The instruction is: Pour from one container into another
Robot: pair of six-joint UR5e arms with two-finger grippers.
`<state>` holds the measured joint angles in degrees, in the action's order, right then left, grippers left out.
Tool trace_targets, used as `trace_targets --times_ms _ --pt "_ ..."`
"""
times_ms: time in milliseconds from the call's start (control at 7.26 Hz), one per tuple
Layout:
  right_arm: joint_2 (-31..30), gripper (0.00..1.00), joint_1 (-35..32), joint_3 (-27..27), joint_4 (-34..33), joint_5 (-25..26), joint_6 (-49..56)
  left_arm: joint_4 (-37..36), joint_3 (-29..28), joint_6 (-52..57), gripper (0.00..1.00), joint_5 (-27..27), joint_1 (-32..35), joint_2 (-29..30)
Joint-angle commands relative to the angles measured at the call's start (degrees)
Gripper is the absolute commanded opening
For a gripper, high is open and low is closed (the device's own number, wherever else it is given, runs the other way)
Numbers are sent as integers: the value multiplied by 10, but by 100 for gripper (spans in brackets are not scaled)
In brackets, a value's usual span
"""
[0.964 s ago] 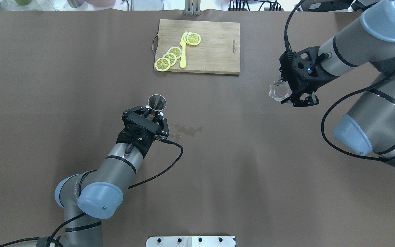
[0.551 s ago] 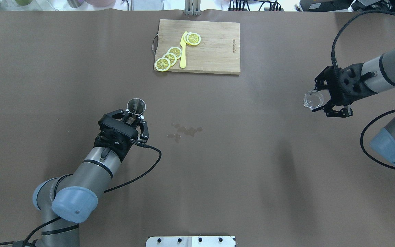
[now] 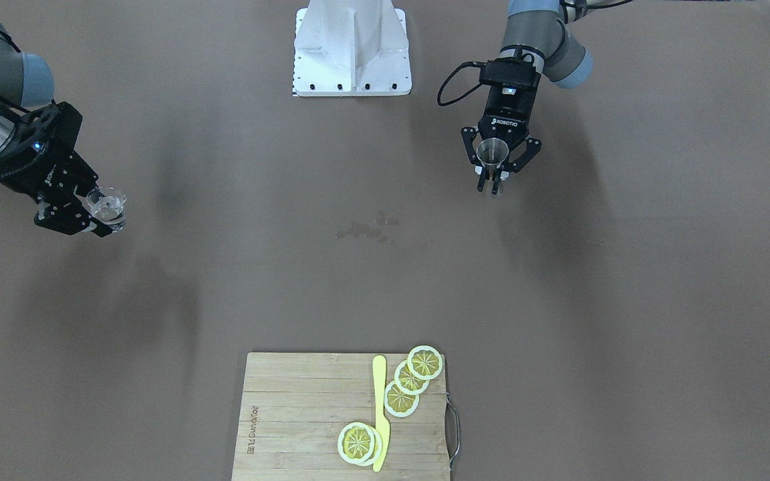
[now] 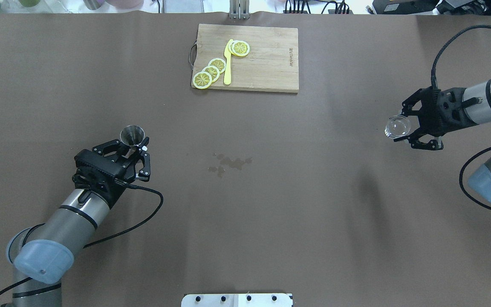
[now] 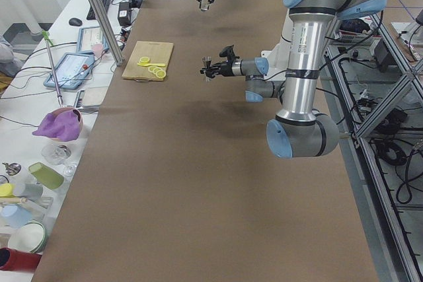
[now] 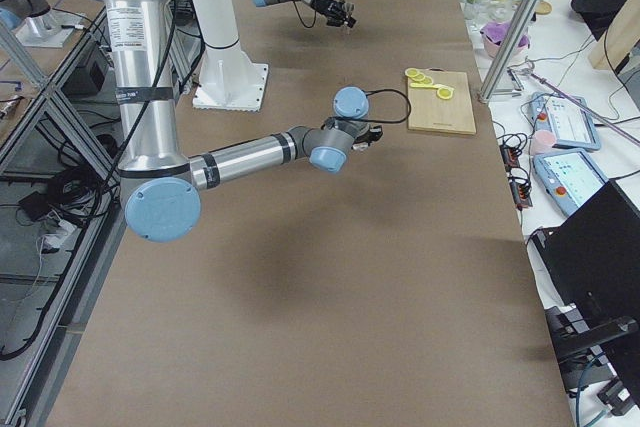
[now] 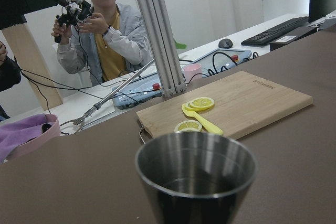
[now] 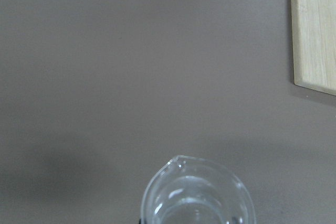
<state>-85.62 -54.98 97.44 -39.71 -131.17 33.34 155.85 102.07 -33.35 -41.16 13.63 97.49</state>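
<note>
My left gripper [image 4: 134, 146] is shut on the steel jigger [image 4: 132, 135], which it holds upright above the table's left side. The same gripper [image 3: 490, 179] and jigger [image 3: 492, 151] sit right of the robot's base in the front-facing view. The jigger's open mouth [image 7: 197, 174] fills the bottom of the left wrist view. Far to the right, my right gripper [image 4: 404, 130] is shut on the clear glass [image 4: 397, 127], off the table. The glass [image 3: 107, 204] shows at the left edge of the front-facing view, and its rim [image 8: 197, 198] at the bottom of the right wrist view.
A wooden cutting board [image 4: 262, 59] lies at the far middle, with lemon slices [image 4: 211, 70] and a yellow knife [image 4: 227, 64] on it. Small wet spots [image 4: 230, 162] mark the brown table between the arms. An operator [image 7: 105, 35] sits beyond the far edge.
The arms have drawn apart. The left gripper carried the jigger left and a little nearer the robot. The right gripper carried the glass to the right.
</note>
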Motion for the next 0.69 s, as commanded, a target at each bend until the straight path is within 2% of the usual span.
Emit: trace_targets --times_ms 0,138,275,413,551 --pt "1 0 0 -60 96 -4 -62 25 -28 -4 0 2 13 -27" --pt "0 0 -1 -80 123 -15 -66 26 -47 -14 0 2 25 -27" --pt "-1 0 -1 -103 168 -15 -91 27 -59 -79 0 -18 52 -47" --pt "-1 0 0 -128 206 -15 -110 27 -84 -100 0 -49 84 -48" --pt "1 0 0 -162 251 -15 -126 30 -106 -105 0 -56 88 -49"
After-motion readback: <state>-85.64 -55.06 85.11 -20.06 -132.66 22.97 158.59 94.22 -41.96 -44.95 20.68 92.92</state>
